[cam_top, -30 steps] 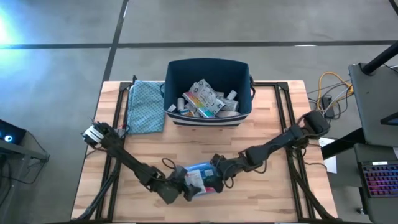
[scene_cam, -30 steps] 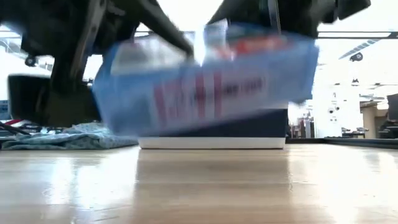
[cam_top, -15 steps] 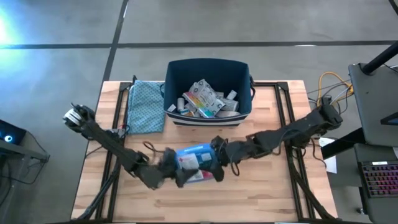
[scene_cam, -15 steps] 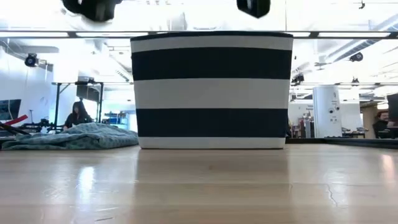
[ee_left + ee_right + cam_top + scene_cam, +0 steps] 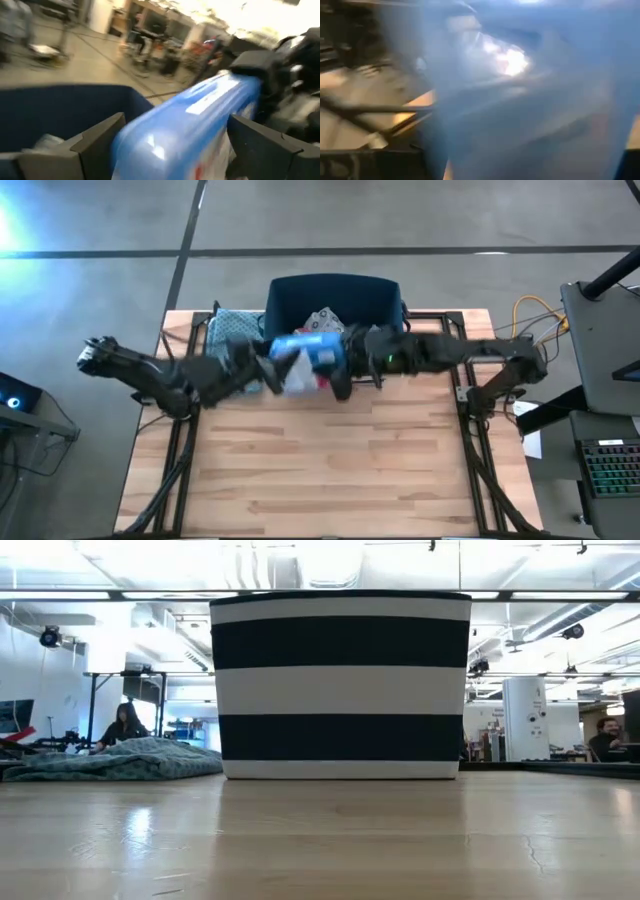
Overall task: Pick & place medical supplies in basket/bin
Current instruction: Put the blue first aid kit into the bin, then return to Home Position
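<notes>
Carrying step, mid-air, seen from above. Holds a blue packet between two grippers, over the front rim of the navy bin, partly above the opening, clear of the table.

Left gripper at the packet's near-cloth end. From its wrist: fingers spread wide, one on each side of the packet, seemingly pinching it across its width, with the bin's inner wall beyond.

Right gripper at the packet's other end, arm reaching across the bin's front. Cannot tell how it grips: wrist view filled by a blue smear.

Inside the bin, a glimpse of other supplies already dropped. Teal cloth lying just beside the bin, not part of the job.

From table height: only the striped bin front, no arm or packet in sight, so well lifted.

Next, by judgement: shifting the packet a little farther over the opening, lowering or tilting it in, then letting go.
</notes>
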Robot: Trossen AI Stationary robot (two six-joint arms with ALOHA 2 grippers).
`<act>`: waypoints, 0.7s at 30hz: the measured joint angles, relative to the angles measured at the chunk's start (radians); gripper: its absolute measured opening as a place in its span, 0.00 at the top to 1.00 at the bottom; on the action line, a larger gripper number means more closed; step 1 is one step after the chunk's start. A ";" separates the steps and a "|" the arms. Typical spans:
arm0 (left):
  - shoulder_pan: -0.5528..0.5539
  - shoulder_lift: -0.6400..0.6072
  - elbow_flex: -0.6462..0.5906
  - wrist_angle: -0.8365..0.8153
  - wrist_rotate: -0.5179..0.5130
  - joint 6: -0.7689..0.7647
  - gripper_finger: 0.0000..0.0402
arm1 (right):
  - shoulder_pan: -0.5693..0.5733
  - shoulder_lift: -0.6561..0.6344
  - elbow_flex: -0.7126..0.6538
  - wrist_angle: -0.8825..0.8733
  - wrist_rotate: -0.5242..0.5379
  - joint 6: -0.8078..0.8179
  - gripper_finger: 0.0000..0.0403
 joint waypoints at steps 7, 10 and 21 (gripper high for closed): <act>0.113 -0.035 0.179 -0.313 0.003 0.022 0.19 | -0.207 0.003 0.119 -0.348 0.237 0.000 0.45; 0.099 -0.019 0.226 -0.364 0.001 0.021 0.19 | -0.284 0.001 0.105 -0.368 0.089 0.026 0.45; -0.193 -0.010 0.130 -0.429 0.016 -0.261 0.19 | -0.288 -0.002 0.045 -0.386 0.015 -0.047 0.33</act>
